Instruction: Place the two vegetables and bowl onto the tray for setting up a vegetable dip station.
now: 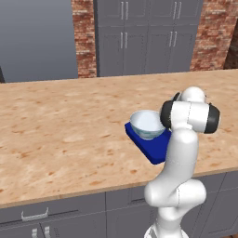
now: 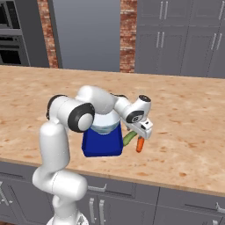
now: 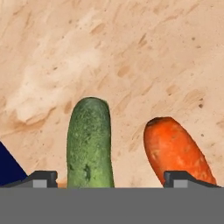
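Vegetables come first: one green oblong cucumber [image 3: 89,144] with a dull, faintly pebbled skin and a rounded tip, and one orange carrot [image 3: 176,151], smooth, shorter and tapering to a blunt end. In the hand view they lie side by side on the bench [image 3: 131,52], apart from each other with bare wood grain between them, cucumber on the left, carrot on the right. In the right base view both lie on the bench just to the right of the tray, under the robot's hand, the cucumber [image 2: 129,138] nearer the tray than the carrot [image 2: 140,144].

One round glossy pale blue-white bowl [image 1: 146,123] sits on one shallow rectangular deep-blue tray [image 1: 155,148] with a low rim and rounded corners. The bowl covers the far part of the tray, while the near part shows bare blue. The tray rests near the front edge of the pale, speckled wooden bench, and its corner shows at the lower left of the hand view as a dark blue wedge [image 3: 8,168].

One gripper [image 3: 111,177] hangs low over the two vegetables, its two dark fingertips [image 3: 41,178] spread wide, one just left of the cucumber and the other over the carrot's near end. Nothing is pinched between them.

Grey cabinets [image 1: 144,37] and brick wall [image 1: 83,37] stand beyond the bench.
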Motion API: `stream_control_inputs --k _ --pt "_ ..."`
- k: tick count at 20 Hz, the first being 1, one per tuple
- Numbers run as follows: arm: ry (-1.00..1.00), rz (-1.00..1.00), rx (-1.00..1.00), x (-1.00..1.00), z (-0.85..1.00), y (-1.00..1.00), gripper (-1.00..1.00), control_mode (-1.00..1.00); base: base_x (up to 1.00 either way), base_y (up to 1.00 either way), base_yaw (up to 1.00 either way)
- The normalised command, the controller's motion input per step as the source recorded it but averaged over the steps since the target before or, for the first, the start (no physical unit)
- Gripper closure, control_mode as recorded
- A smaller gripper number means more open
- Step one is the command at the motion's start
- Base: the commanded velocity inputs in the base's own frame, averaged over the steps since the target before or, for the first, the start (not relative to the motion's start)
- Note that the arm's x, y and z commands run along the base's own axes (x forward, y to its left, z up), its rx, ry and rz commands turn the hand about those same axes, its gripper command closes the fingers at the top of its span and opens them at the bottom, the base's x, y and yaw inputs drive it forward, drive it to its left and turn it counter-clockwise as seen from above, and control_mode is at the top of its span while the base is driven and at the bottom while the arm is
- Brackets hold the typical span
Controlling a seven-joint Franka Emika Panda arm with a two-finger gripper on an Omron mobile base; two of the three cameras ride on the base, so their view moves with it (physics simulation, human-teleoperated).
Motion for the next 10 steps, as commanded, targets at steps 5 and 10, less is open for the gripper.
stream_control_inputs --k 5,10 --pt "0.0 -0.1 0.0 0.05 -0.25 0.01 -1.0 -1.0 0.0 0.0 0.0" --pt "0.03 -0.09 -0.01 0.04 -0.34 0.24 -1.0 -1.0 0.0 0.0 0.0"
